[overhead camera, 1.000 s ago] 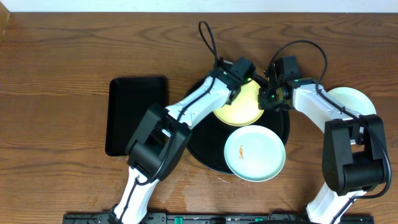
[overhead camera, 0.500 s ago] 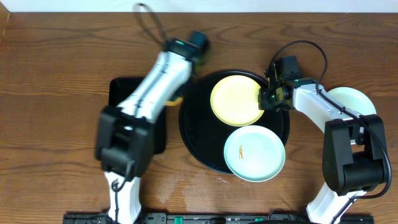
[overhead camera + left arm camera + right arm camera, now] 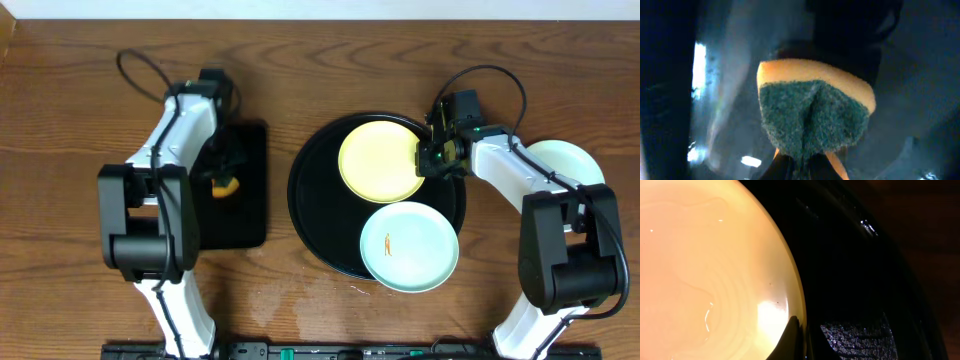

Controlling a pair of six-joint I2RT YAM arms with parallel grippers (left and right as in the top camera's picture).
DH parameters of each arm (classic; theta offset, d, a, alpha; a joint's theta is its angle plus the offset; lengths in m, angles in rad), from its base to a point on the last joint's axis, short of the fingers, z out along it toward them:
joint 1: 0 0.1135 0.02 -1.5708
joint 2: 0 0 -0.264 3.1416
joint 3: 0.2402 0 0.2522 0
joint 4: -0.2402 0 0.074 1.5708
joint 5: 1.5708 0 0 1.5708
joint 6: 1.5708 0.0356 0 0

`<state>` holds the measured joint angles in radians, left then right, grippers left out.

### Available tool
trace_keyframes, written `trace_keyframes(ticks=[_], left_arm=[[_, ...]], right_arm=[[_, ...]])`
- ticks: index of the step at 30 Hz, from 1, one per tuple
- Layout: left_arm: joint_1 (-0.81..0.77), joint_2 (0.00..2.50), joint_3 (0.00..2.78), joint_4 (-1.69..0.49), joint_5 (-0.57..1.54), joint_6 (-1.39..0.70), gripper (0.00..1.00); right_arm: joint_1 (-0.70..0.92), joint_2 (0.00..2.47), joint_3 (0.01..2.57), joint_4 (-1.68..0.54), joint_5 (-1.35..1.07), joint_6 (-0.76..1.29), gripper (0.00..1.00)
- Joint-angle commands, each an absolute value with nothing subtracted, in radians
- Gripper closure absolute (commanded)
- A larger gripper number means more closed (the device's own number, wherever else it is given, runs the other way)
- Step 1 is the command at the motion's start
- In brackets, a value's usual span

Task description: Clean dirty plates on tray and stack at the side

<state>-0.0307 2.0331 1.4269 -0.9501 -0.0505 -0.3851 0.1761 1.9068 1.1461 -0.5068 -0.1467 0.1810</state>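
Note:
The pale yellow plate (image 3: pixel 380 160) lies at the back of the round black tray (image 3: pixel 320 210) and shows no smear. A mint-green plate (image 3: pixel 410 245) with a small orange smear lies at the tray's front, overhanging the rim. A second mint-green plate (image 3: pixel 562 160) lies on the table to the right, partly hidden by the right arm. My right gripper (image 3: pixel 431 158) is shut on the yellow plate's right rim, seen close in the right wrist view (image 3: pixel 705 265). My left gripper (image 3: pixel 222 172) is over the rectangular tray, shut on an orange sponge (image 3: pixel 812 115) with a green scouring face.
The smaller black rectangular tray (image 3: pixel 245 215) lies left of the round tray. Brown wooden table (image 3: pixel 90 290) lies all around. The round tray's glossy rim (image 3: pixel 850 255) shows beside the yellow plate in the right wrist view.
My left arm has swung left from the yellow plate to the rectangular tray, carrying the sponge. The right gripper has stayed on the yellow plate's rim.

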Motion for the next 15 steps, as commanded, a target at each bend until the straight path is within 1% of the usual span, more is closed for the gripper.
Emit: trace_keyframes(ticks=[1, 5, 6, 7, 9, 10, 11, 12, 13, 14, 15], left_arm=[[-0.018, 2.030, 1.336, -0.866, 0.022, -0.307, 0.92], [-0.018, 2.030, 1.290, -0.809, 0.015, -0.307, 0.92], [-0.018, 2.030, 1.280, -0.797, 0.015, -0.307, 0.91], [-0.018, 2.030, 1.271, -0.785, 0.015, -0.307, 0.85], [-0.018, 2.031, 1.261, -0.775, 0.015, -0.307, 0.51], [-0.018, 2.031, 1.261, -0.775, 0.015, -0.307, 0.38], [-0.018, 2.031, 1.261, -0.770, 0.015, -0.307, 0.26], [-0.018, 2.031, 1.261, -0.760, 0.015, -0.307, 0.21], [-0.018, 2.031, 1.261, -0.760, 0.015, -0.307, 0.20], [-0.018, 2.031, 1.261, -0.761, 0.015, -0.307, 0.20], [-0.018, 2.031, 1.261, -0.762, 0.015, -0.307, 0.20]], right_arm=[[0.178, 1.949, 1.116, -0.535, -0.080, 0.159, 0.99], [0.178, 1.949, 1.116, -0.535, -0.080, 0.159, 0.99], [0.178, 1.949, 1.116, -0.534, -0.080, 0.159, 0.99], [0.178, 1.949, 1.116, -0.532, -0.080, 0.159, 0.99], [0.178, 1.949, 1.116, -0.524, -0.080, 0.159, 0.99], [0.178, 1.949, 1.116, -0.520, -0.080, 0.159, 0.96], [0.178, 1.949, 1.116, -0.512, -0.080, 0.159, 0.89], [0.178, 1.949, 1.116, -0.491, -0.080, 0.159, 0.72], [0.178, 1.949, 1.116, -0.479, -0.080, 0.159, 0.65], [0.178, 1.949, 1.116, -0.466, -0.080, 0.159, 0.64], [0.178, 1.949, 1.116, -0.459, -0.080, 0.160, 0.84]])
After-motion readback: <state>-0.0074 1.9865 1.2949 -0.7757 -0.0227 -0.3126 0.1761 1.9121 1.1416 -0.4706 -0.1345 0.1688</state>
